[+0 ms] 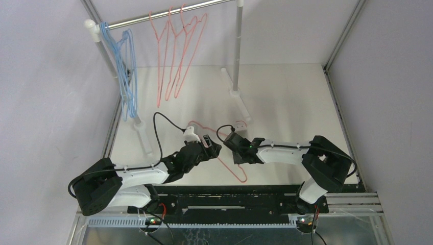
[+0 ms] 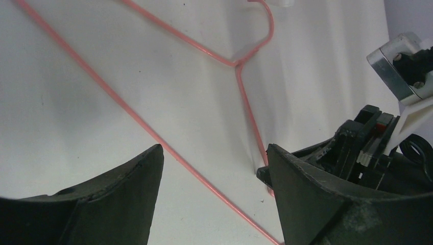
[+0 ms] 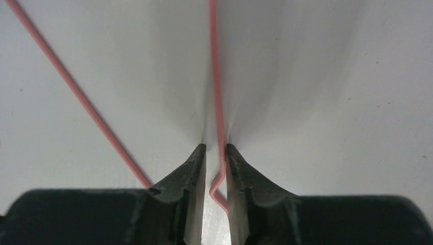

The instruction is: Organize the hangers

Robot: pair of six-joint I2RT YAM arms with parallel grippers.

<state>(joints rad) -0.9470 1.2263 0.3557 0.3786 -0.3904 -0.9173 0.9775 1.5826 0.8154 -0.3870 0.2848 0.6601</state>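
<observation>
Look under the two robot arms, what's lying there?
A pink hanger lies flat on the white table, its wire running between the right end effector's jaws. From above, the arms cover its middle.

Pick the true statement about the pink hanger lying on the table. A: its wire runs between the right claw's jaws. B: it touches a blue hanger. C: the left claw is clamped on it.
A: the right wrist view shows the wire of the pink hanger between the narrowly parted jaws of the right claw.

Silver rail (image 1: 138, 19) on 2 posts (image 1: 237, 46), white table (image 1: 291, 102), grey walls (image 1: 46, 102)
</observation>
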